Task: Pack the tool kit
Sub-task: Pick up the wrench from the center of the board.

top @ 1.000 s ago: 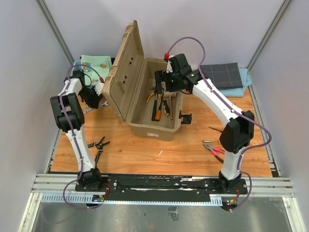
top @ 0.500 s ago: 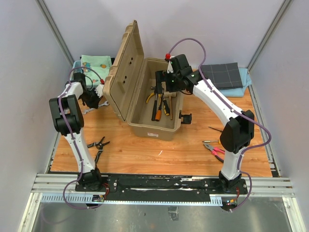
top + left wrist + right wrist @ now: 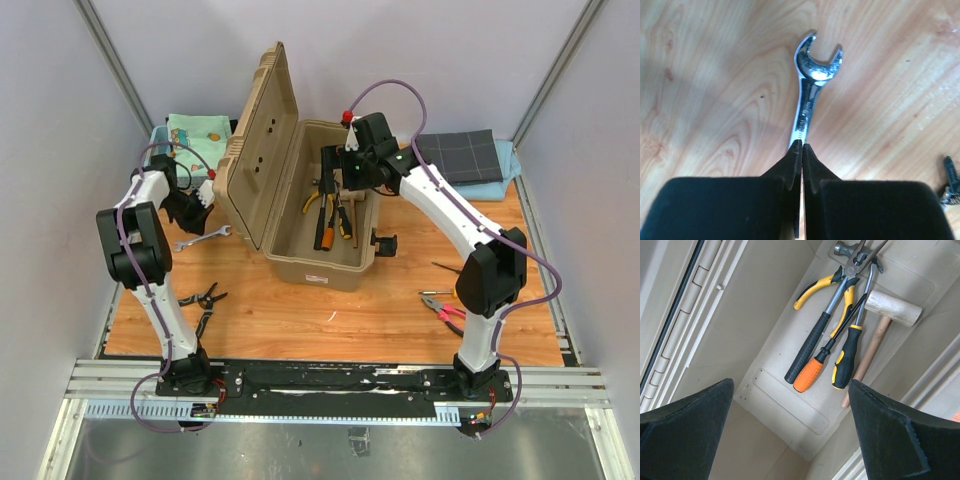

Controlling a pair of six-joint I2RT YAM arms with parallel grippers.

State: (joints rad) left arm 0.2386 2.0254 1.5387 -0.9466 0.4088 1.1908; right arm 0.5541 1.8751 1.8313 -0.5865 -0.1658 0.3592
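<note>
The tan toolbox [image 3: 312, 266] stands open mid-table with its lid [image 3: 255, 150] upright on the left. Inside lie yellow pliers [image 3: 822, 287], a black-handled hammer [image 3: 812, 342], an orange screwdriver [image 3: 810, 375], a black-yellow screwdriver [image 3: 847, 357] and a wooden mallet [image 3: 892, 307]. My right gripper [image 3: 791, 390] hangs open over the box [image 3: 336, 172], holding nothing. A silver wrench [image 3: 810, 95] lies flat on the wood left of the box [image 3: 202, 238]. My left gripper [image 3: 802, 144] is shut, and the wrench's handle runs in behind its tips. In the top view the wrench lies just nearer than the gripper [image 3: 193, 207].
Black pliers [image 3: 205, 297] lie near the left arm, and their tip shows in the left wrist view [image 3: 950, 180]. Red pliers [image 3: 445, 312] and a thin tool [image 3: 447, 267] lie at the right. A blue basket of patterned cloth [image 3: 195, 130] and a dark grey cloth [image 3: 460, 155] sit at the back.
My left gripper has shut. The wrench has slid nearer and to the right on the table. The right arm has not moved.
</note>
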